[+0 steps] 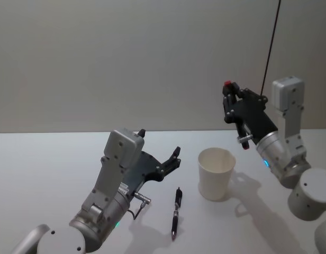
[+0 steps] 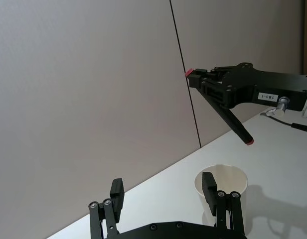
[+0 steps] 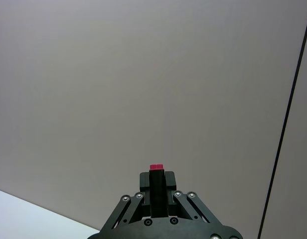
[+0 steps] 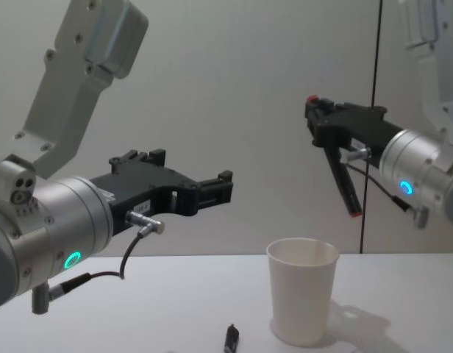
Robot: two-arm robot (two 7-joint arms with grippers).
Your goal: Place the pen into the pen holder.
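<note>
The left gripper (image 1: 171, 161) is seen closest in, held a little above the white table (image 1: 57, 169) on the robot's left side; its fingers (image 2: 116, 194) are spread apart and nothing is held between them. The fingertips are pointed towards the pen holder (image 1: 216, 173) — a plain white paper cup that stands upright on the table, just to the right of the gripper and apart from it. A black pen (image 1: 177, 210) is laid flat on the table, just left of the cup's base and nearer the robot than the left gripper's tips; it is touched by neither gripper, and its end is caught at the lower edge of the chest view (image 4: 231, 338). The right gripper (image 1: 229, 90) is raised well above the table, higher than the cup's rim and slightly to the right of it. Its fingers are closed together on a slender black rod (image 2: 233, 124), pen-like in shape and red at both ends; the rod is hung at a slant from the fingertips, its lower red end held in the air to the right of the cup and clear of the rim.
</note>
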